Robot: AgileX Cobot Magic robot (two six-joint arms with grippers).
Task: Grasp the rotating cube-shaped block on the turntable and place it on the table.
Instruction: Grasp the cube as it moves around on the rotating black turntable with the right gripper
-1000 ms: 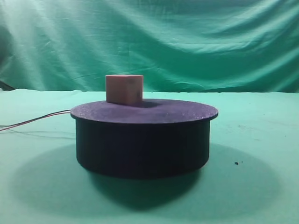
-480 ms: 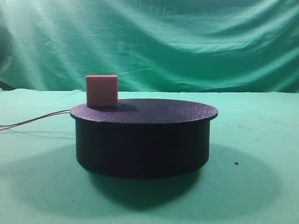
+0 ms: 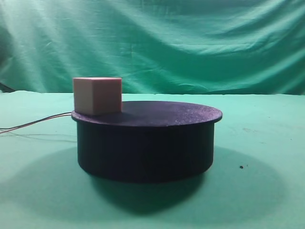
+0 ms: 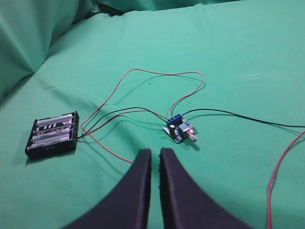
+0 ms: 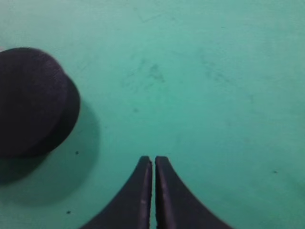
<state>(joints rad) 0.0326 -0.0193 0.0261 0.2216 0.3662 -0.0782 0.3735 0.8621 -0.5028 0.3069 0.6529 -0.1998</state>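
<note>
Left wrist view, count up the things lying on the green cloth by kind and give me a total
Battery holder: 1
Small blue circuit board: 1
Total: 2, joined by red and black wires; the closed left gripper hangs above them.

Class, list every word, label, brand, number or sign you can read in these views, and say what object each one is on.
Readable text: none in any view.
Batteries in the battery holder: printing on their sleeves, too small and blurred to read.
Small blue circuit board: any markings too small to make out.
Cube-shaped block: plain faces, no writing.
Turntable: plain black, no label.
Table cloth and backdrop: no signs.
</note>
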